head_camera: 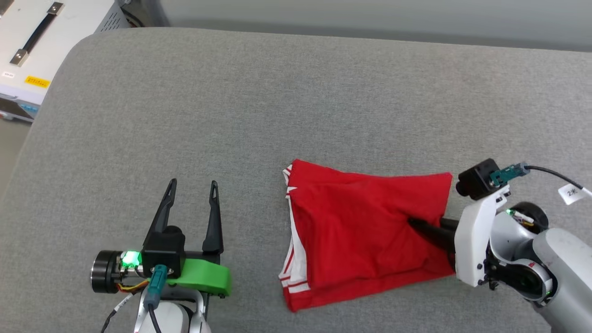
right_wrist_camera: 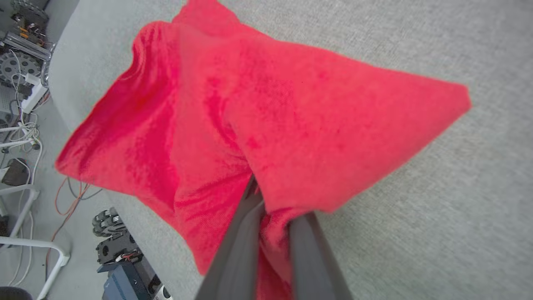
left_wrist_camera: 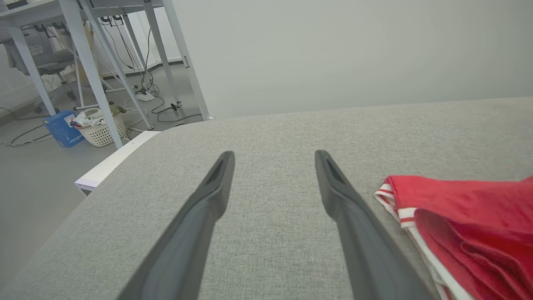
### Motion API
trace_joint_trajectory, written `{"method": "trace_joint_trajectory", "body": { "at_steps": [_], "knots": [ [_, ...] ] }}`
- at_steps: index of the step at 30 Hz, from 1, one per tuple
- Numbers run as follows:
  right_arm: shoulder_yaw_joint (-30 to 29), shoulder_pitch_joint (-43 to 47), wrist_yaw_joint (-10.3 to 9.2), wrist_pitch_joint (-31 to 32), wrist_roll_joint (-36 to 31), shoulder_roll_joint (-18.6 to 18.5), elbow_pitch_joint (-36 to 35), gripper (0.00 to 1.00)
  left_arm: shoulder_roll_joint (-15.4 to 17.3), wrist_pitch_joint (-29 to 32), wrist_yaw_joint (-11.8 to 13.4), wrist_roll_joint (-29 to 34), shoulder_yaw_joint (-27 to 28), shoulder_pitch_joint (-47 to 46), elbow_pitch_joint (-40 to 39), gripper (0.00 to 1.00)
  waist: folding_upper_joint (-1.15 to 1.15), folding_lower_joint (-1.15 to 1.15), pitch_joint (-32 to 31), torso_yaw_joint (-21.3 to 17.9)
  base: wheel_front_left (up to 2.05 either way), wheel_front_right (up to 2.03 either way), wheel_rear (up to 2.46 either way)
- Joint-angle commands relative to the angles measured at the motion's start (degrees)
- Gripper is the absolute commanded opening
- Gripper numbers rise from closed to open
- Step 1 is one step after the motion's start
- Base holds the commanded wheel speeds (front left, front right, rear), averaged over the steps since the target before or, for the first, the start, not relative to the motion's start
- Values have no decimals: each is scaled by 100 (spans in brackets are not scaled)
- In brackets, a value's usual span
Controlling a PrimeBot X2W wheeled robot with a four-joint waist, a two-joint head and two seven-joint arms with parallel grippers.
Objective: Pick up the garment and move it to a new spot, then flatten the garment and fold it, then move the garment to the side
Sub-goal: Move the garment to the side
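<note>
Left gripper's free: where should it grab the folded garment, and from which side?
Probably the left edge of the garment, where the white-striped trim stacks in layers facing the left gripper. Come in low from the left, open jaws spanning all layers; the right gripper pinches the right edge.

There was one red garment (head_camera: 365, 231) on one grey counter (head_camera: 231, 92). Two tools were in sight, the left tool (head_camera: 193, 182) and the right tool (head_camera: 416, 225), each with two long dark fingers (left_wrist_camera: 200, 216), which made four fingers in all. Past the counter's corner stood one white case (head_camera: 69, 46) carrying one black handle (head_camera: 37, 32) and one yellow label (head_camera: 37, 82), and the floor (left_wrist_camera: 33, 179) in the left wrist view held one white basket (left_wrist_camera: 102, 131) and one blue box (left_wrist_camera: 62, 129).
</note>
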Motion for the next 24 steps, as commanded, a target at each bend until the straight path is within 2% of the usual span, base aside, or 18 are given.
{"method": "trace_joint_trajectory", "body": {
  "at_steps": [1,6,12,17,24],
  "knots": [
    [88,-209,-5,-99,-70,-141,-150,0,-14,-33,24,3,41,68,-7,100,0,0,-118,-212,0,0,0],
    [349,-551,-5,-72,-147,-640,-523,0,16,-33,12,-8,101,141,-53,100,0,0,-144,-645,0,0,0],
    [301,-838,-5,-95,-117,-1116,-514,0,28,-33,33,28,138,77,-188,100,0,0,38,-1220,0,0,0],
    [170,-1113,-5,-160,-178,-1441,-307,0,105,-33,64,59,240,-113,-329,100,0,0,423,-1646,0,0,0],
    [-4,-1575,-5,-303,-539,-1934,456,0,296,-33,46,148,300,-479,-512,100,0,0,1008,-1888,0,0,0]
  ]
}}
